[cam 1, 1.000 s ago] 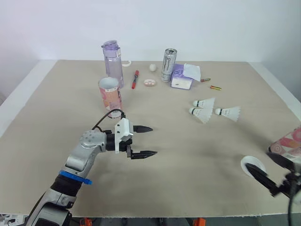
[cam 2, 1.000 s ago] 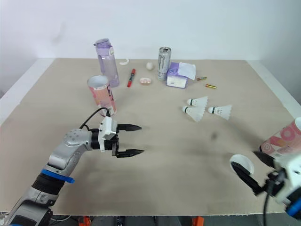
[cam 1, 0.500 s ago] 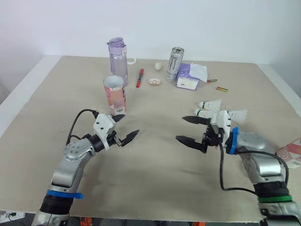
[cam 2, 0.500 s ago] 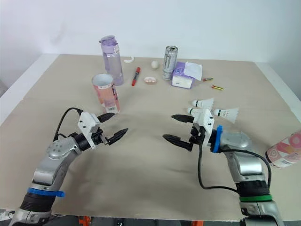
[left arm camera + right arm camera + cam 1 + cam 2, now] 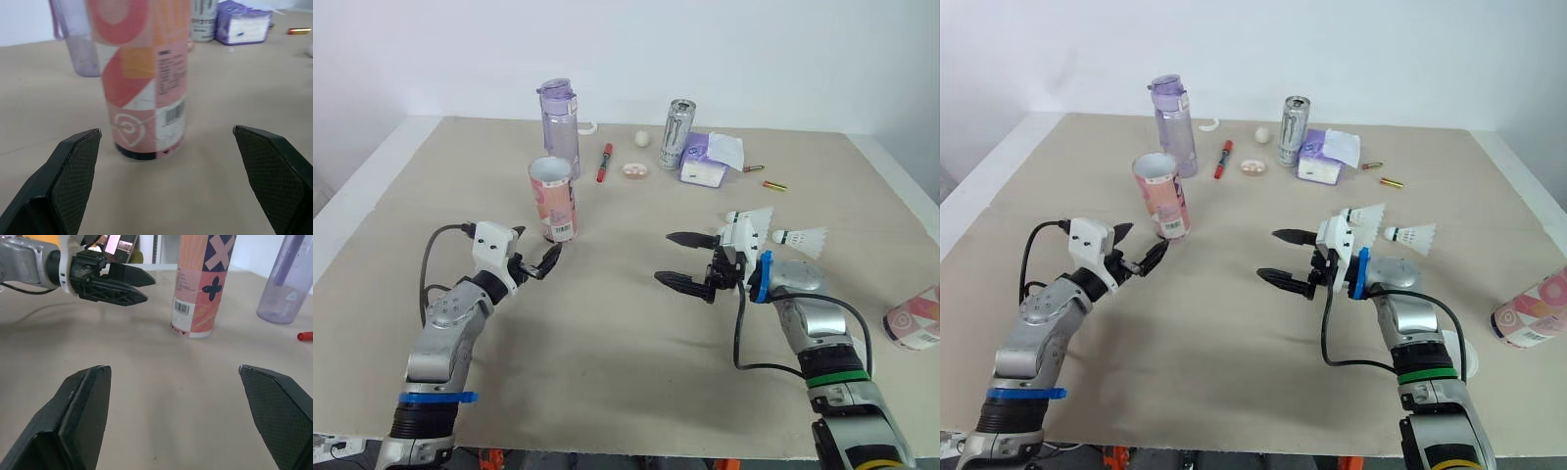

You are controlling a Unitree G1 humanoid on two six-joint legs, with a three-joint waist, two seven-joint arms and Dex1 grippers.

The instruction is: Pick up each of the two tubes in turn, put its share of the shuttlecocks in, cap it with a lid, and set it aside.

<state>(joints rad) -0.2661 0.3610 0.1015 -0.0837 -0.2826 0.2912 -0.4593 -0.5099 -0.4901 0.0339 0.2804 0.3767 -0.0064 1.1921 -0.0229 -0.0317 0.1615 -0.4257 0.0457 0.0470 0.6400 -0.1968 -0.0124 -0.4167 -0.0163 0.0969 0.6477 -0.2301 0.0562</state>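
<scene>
So the left gripper (image 5: 534, 254) has its claw spread wide and is empty, sitting just beside the upright pink tube (image 5: 553, 201), which stands open-topped on the left half of the table (image 5: 636, 333). In the wrist view the tube sits between the two fingers but a bit further out, not touching either.

My main worry is that the thing looks like light cardboard and it's tall. If one finger reaches it before the other, I'd guess it tips and rolls toward the purple water bottle (image 5: 558, 113) right behind it. Grabbing low near the base could make it lean too.

The right gripper (image 5: 674, 259) is also open with nothing in it, hovering mid-table. The shuttlecocks (image 5: 800, 237) lie just behind its wrist, so a sloppy swing back could sweep them away.

The second tube (image 5: 1531, 315) looks to be standing upright near the table's right edge. One nudge and it probably falls off.
</scene>
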